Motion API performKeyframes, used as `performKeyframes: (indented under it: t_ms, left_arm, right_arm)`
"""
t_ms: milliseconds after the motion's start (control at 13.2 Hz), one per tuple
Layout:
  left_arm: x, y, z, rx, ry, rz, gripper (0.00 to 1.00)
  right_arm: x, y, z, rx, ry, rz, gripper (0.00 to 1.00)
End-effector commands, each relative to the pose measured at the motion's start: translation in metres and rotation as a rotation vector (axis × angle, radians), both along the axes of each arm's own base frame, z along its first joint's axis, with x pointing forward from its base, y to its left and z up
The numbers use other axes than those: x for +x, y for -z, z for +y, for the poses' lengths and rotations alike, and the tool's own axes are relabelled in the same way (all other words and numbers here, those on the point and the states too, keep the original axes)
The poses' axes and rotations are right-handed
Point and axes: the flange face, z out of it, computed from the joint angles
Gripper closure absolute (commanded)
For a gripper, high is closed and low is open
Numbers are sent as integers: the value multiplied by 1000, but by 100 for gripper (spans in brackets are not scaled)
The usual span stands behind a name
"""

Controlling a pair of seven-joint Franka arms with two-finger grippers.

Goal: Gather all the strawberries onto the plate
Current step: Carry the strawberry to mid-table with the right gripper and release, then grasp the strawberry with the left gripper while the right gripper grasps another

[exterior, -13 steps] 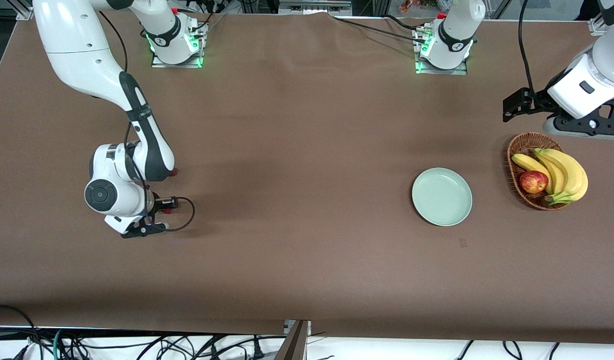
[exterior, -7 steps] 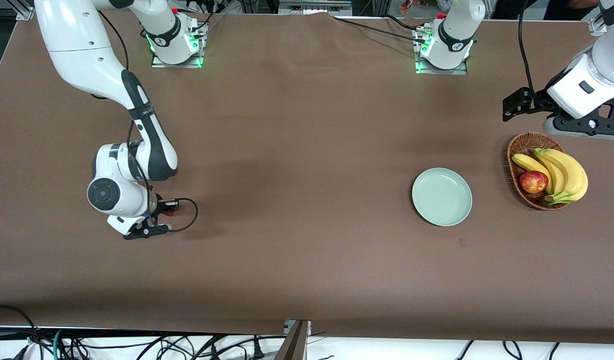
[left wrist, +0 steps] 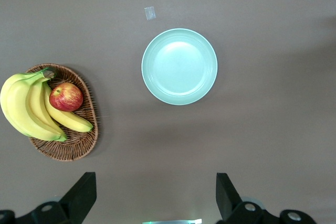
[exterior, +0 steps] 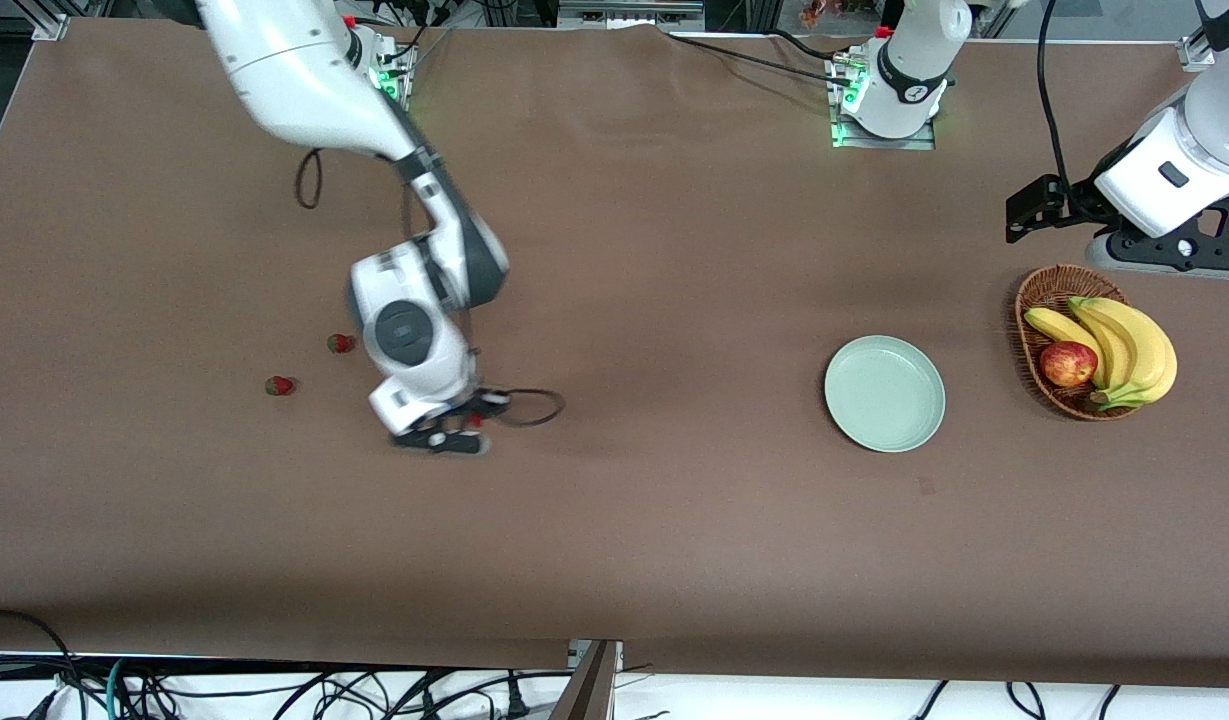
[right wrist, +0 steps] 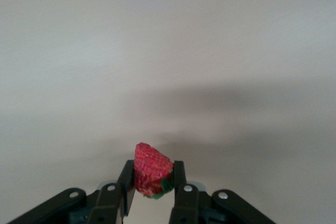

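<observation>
My right gripper (right wrist: 152, 183) is shut on a small red strawberry (right wrist: 151, 171) with a green cap, and holds it above bare table toward the right arm's end (exterior: 466, 428). Two more strawberries lie on the table beside that arm, one (exterior: 341, 343) farther from the front camera than the other (exterior: 279, 385). The pale mint-green plate (exterior: 884, 393) sits toward the left arm's end with nothing on it, also seen in the left wrist view (left wrist: 179, 66). My left gripper (left wrist: 155, 200) (exterior: 1159, 255) waits open and high up, farther from the front camera than the basket.
A brown wicker basket (exterior: 1036, 300) with bananas (exterior: 1124, 345) and a red apple (exterior: 1067, 363) stands beside the plate, at the left arm's end. A small tape mark (exterior: 926, 486) lies nearer the front camera than the plate.
My right gripper has shut on a strawberry, risen and swung toward the plate. The two strawberries that the arm covered now show. The left arm has not moved.
</observation>
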Motion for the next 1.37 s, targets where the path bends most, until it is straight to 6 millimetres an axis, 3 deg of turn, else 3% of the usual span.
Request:
performKeyframes:
  t_ms: [0, 228, 456, 532, 608, 684, 837, 913, 1141, 1293]
  left_arm:
    - [2, -4, 1, 21, -1, 5, 0]
    - [2, -4, 2, 21, -1, 5, 0]
    - [2, -4, 2, 21, -3, 5, 0]
    - [2, -4, 2, 21, -3, 5, 0]
    - [2, -4, 2, 21, -3, 5, 0]
    - [2, -4, 2, 21, -3, 5, 0]
    - [2, -5, 2, 21, -3, 4, 0]
    - [2, -5, 2, 20, -1, 4, 0]
    - [5, 2, 2, 18, -3, 14, 0]
    - [17, 31, 1, 12, 2, 72, 0]
  right_arm:
    - [-28, 7, 84, 65, 37, -56, 100]
    - [-72, 31, 164, 212, 64, -73, 100]
    - [-93, 47, 188, 249, 59, -91, 96]
    - [-95, 46, 190, 248, 54, -91, 67]
    - [-94, 42, 190, 247, 44, -97, 1]
    - [-89, 32, 189, 251, 43, -109, 0]
    - [-66, 16, 167, 206, 43, -93, 0]
    - [-42, 2, 140, 176, 18, -80, 0]
    - [31, -20, 29, 106, -111, -27, 0]
    - [66, -27, -40, 81, -116, -4, 0]
